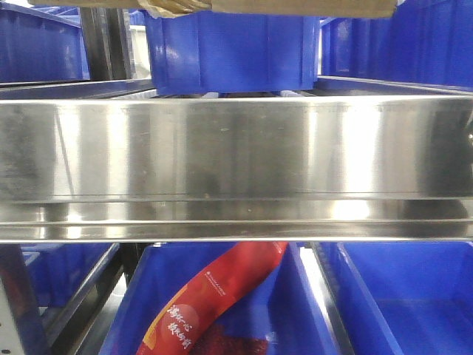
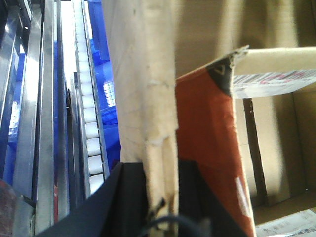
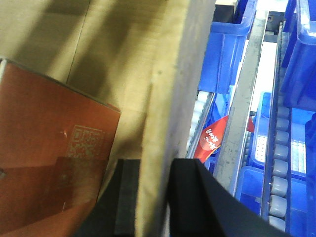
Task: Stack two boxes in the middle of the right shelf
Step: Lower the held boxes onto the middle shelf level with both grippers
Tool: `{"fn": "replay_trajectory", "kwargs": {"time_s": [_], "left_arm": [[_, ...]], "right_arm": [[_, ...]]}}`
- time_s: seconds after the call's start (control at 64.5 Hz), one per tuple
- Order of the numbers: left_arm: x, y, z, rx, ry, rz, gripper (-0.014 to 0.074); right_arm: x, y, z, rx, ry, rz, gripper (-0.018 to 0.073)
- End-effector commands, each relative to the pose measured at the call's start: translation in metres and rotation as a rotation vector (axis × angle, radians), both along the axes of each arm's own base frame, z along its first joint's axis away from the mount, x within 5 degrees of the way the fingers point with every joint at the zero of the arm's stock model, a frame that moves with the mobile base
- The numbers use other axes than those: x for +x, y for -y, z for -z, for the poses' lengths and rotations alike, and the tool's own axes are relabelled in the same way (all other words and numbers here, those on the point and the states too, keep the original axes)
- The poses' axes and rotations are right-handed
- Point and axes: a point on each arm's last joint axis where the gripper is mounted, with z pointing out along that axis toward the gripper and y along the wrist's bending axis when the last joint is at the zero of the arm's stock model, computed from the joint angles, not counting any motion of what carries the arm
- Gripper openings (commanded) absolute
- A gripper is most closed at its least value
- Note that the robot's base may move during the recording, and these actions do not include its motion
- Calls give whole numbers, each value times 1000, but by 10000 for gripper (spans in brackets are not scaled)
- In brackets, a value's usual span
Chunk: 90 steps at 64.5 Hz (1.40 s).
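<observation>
1. Two hands are clamped on the big box. The left hand pinches one cardboard wall between its fingers, and the right hand pinches another wall, apparently the opposite one, in the same way.
2. A second box with a glossy reddish-brown face lies tight against the held walls. I cannot tell whether it sits inside the big box or under it.
3. From the front, the underside of the big box hangs above the shelf, clear of its broad steel front edge.
4. A blue bin stands in the background, beyond the far side of the shelf. If the load is pushed straight in, it could come to rest level in front of the bin.
5. Each grip is only a pinch on a thin, creased wall. The cardboard could buckle or slide out between the fingers, and the box would then drop onto the shelf edge.
6. If one hand moves ahead of the other, the box could twist, and the second box might shift against it.
7. Anything that slips forward off the shelf would probably fall towards the bin below it, where a red bag lies.
</observation>
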Motion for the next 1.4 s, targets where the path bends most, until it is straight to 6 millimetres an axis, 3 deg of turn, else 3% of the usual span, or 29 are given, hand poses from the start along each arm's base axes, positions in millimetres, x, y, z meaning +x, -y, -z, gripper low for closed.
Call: {"fn": "replay_trajectory", "kwargs": {"time_s": [0.0,0.62,0.853,1.194,1.38], "left_arm": [[-4,-5,-10,-1,76,-23,-111],[1,-4,-11,-10,97,-20,-111],[7,-2,-1,8,30,-20,-111],[47,6,44,61,-123,-26,-111],[58,6,72,121,-207,-44,-111]], "right_arm": [[0,6,-8,-17,60,28,-153],[0,6,-8,-15,66,30,-153],[5,4,2,-41,-11,14,-153],[47,-7,55,-111,-253,-18,-153],[57,-10,65,-114,-273,-15,-151]]}}
